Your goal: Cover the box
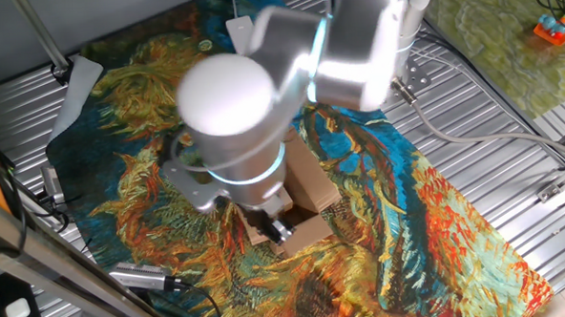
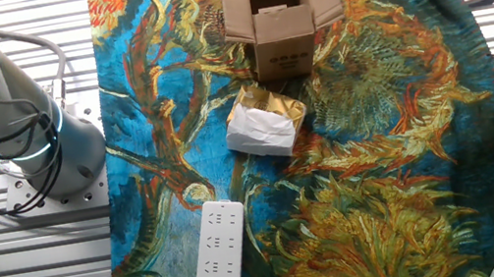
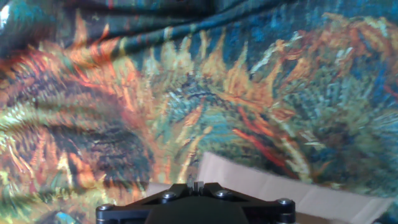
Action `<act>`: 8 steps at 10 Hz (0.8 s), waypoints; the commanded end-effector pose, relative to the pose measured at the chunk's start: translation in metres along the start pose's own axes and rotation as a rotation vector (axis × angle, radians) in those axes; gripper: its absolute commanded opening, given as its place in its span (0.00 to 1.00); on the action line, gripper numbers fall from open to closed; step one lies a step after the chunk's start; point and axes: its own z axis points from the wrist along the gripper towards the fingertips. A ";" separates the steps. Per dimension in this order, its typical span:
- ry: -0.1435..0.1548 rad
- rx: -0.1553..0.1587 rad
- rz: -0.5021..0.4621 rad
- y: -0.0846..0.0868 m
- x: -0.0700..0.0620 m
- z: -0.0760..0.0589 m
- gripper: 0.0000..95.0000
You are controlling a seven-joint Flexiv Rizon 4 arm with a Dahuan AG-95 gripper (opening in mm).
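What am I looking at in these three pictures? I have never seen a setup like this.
A single robot arm works at a table spread with a colourful painted cloth. Two pictures come from fixed cameras on different sides; the third from a camera on the arm's hand, looking along its fingers. In one fixed view the arm's big joint hides the middle of the scene, with its gripper above the box; whether it is open cannot be told. The other fixed view shows the box with flaps open, a crumpled paper packet and a white power strip. The hand view shows cloth and a cardboard flap. Nothing looks held.
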 end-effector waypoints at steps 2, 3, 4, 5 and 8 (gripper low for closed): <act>0.009 -0.022 -0.027 0.001 -0.001 -0.003 0.00; 0.007 -0.027 -0.023 -0.001 0.001 -0.003 0.00; 0.008 -0.025 -0.015 -0.003 0.002 -0.003 0.00; 0.003 -0.025 -0.017 -0.003 0.002 -0.003 0.00; -0.017 -0.050 -0.096 -0.003 0.002 -0.003 0.00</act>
